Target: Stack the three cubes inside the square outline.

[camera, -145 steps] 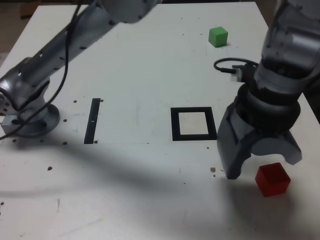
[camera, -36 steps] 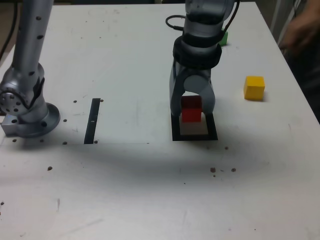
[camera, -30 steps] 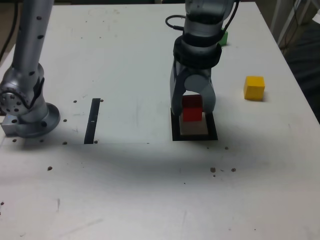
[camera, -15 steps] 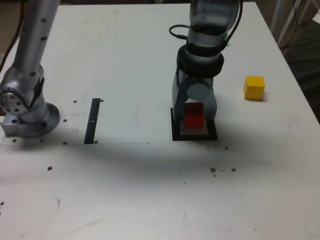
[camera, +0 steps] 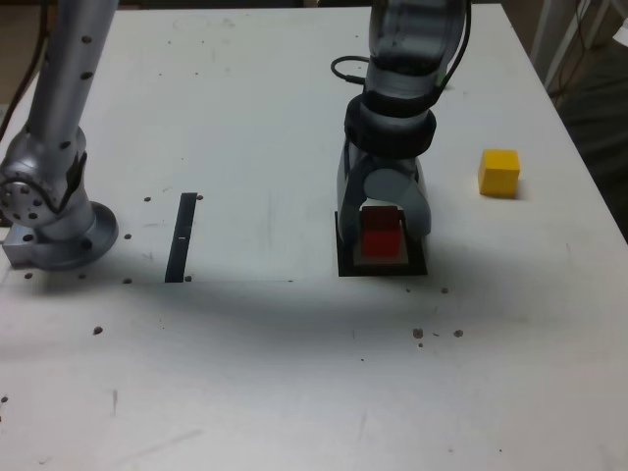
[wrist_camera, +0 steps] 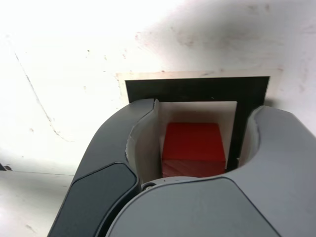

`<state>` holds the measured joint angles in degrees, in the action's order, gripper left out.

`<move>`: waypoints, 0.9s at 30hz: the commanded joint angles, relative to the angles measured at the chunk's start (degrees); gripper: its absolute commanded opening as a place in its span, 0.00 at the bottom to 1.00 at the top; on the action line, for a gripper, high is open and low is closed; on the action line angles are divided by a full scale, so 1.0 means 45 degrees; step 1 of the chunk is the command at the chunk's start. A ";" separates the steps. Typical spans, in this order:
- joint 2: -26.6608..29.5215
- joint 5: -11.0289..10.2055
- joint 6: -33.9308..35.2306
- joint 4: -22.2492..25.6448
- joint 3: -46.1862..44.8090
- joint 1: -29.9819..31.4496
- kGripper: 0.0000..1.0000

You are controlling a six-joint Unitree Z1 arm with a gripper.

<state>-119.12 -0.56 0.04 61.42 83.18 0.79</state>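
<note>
Pincer point(camera: 385, 238) jaws stood apart around the red cube point(camera: 381, 242), which sat within the outline point(camera: 416, 266) and seemed to rest on its white centre. In the wrist view, one finger point(wrist_camera: 143, 143) came very near the cube's side, while a wider gap showed beside the other; a crooked lift could have brushed the cube and dragged it toward the outline's border. The green cube point(camera: 445, 82), beyond the outline in the exterior view and mostly hidden by the arm point(camera: 392, 98), risked a knock if the arm swung low over it. Right of the outline sat the yellow cube point(camera: 498, 174); if it were set off-centre on the red or released too high, the stack could have toppled.
</note>
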 commanded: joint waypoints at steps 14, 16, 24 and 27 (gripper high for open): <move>0.1335 -0.1461 -0.0240 0.2399 0.1002 -0.0564 0.99; 0.1175 -0.1524 -0.0560 0.2875 0.1662 -0.0691 0.99; 0.0076 -0.1339 -0.1717 0.4092 0.4399 -0.1188 0.99; -0.0479 -0.1320 -0.2043 0.4477 0.5531 -0.1285 0.99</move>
<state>-120.36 -6.56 -8.87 81.12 107.07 -4.83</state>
